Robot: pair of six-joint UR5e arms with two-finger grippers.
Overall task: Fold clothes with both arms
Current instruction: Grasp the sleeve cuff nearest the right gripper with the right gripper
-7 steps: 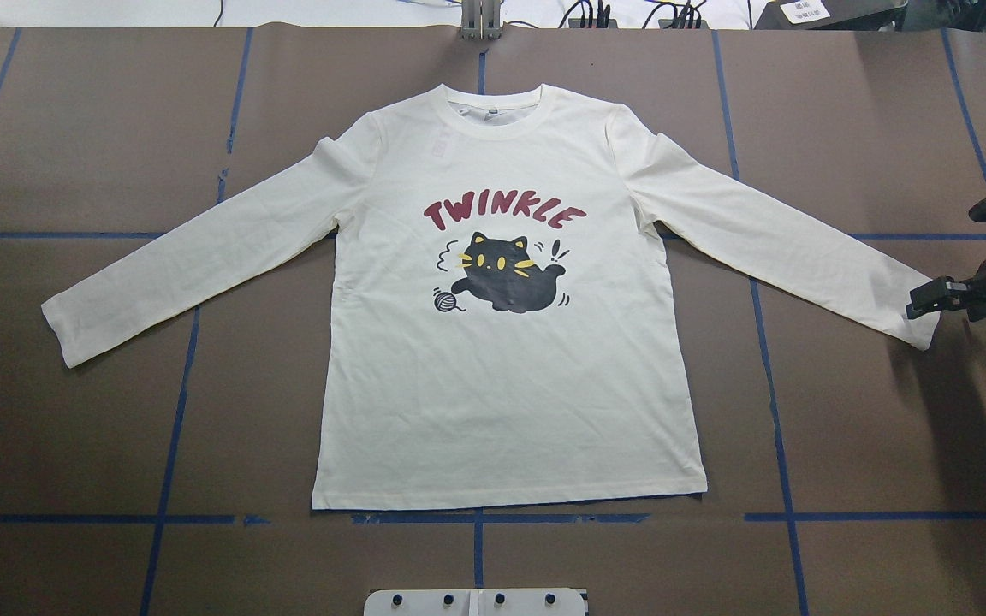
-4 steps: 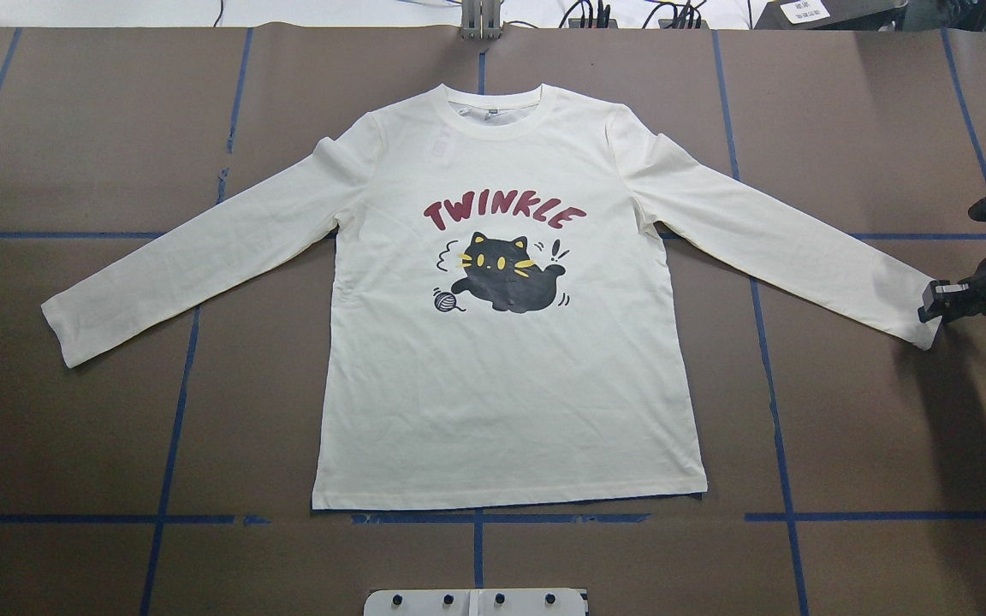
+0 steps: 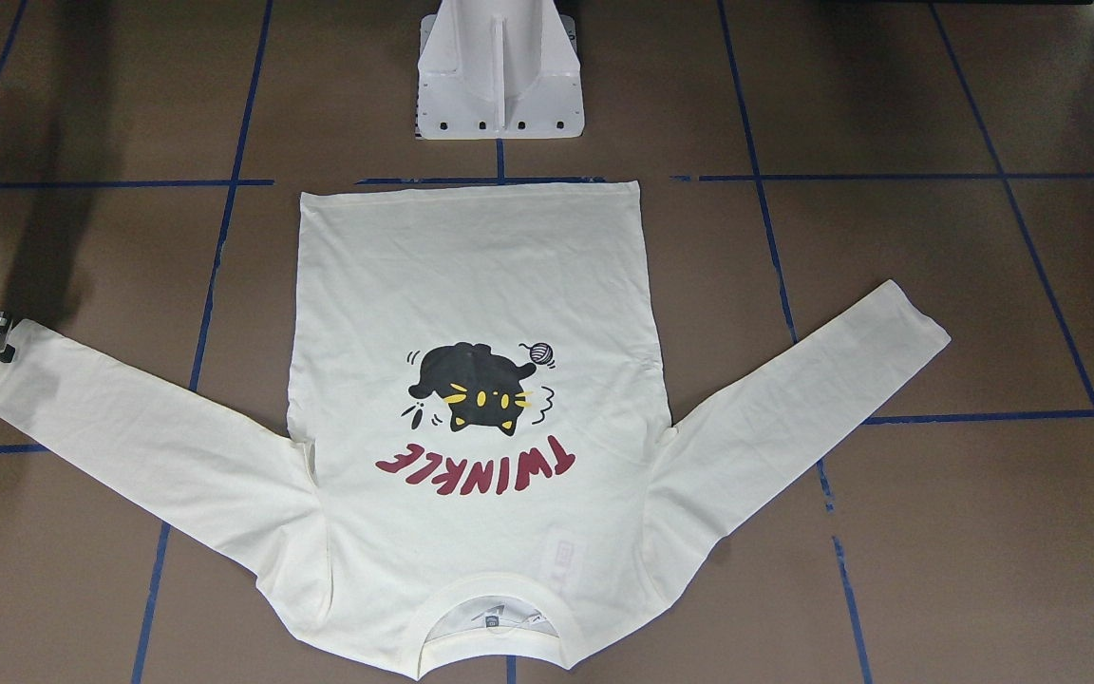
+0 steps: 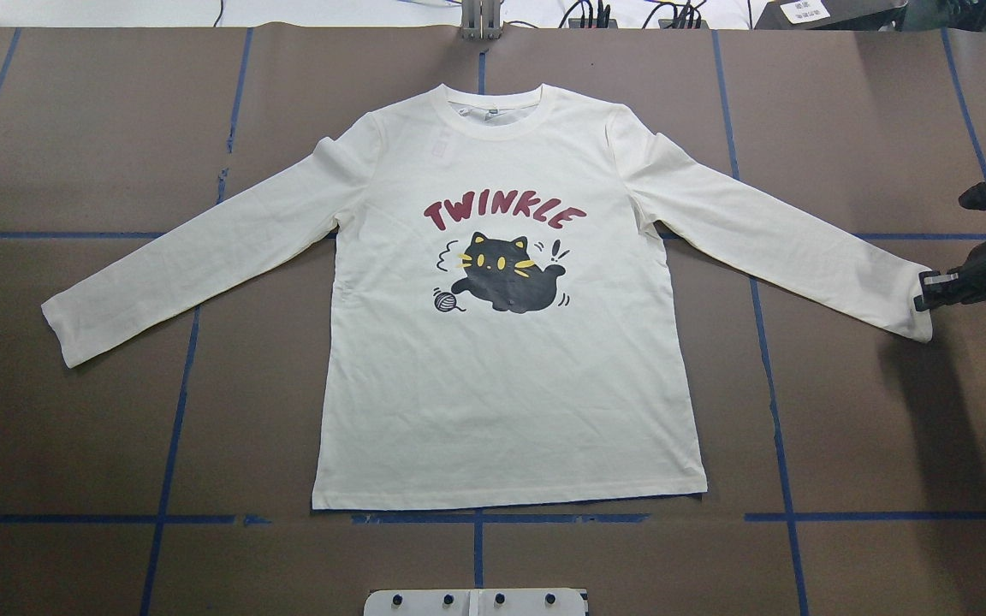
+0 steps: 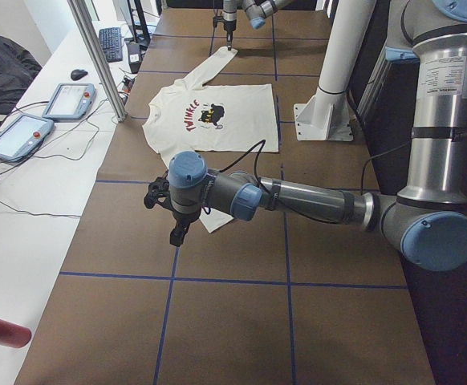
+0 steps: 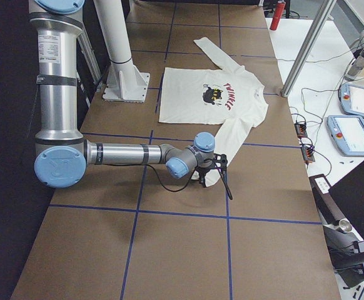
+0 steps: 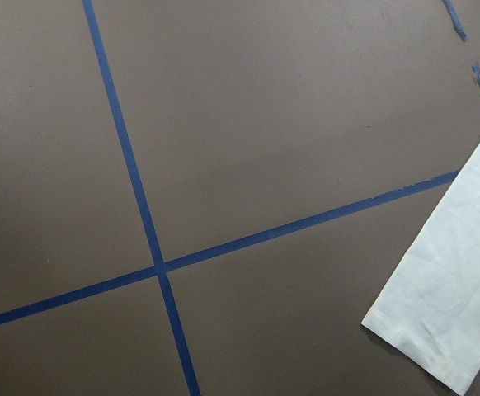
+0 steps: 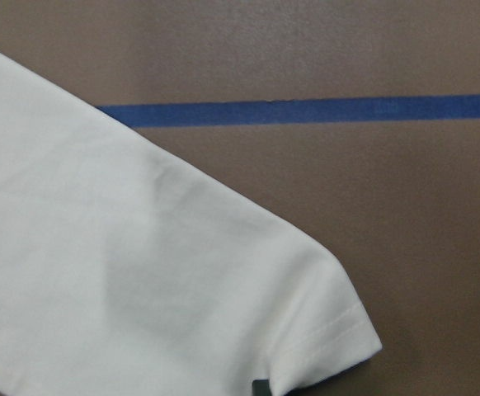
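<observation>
Lying print-up, shirt collar away from pedestal.

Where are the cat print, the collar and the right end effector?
cat print (image 4: 506, 282), overhead view, the black body.
collar (image 4: 493, 133), overhead view, front band of the neckline.
right end effector (image 4: 928, 293), overhead view, between its fingertips.

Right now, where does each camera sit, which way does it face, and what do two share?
Overhead: behind the robot, looking down on the shirt; right gripper at right edge.
Front-facing: across the table, facing the robot; base on top, right gripper at left edge.
Exterior left: robot's left table end; left arm near, right arm far.
Exterior right: opposite end; right arm near.
Left wrist: down on table, one cuff; no body.
Right wrist: close over other cuff.
Shared: overhead and front-facing show the whole shirt from opposite sides.
</observation>
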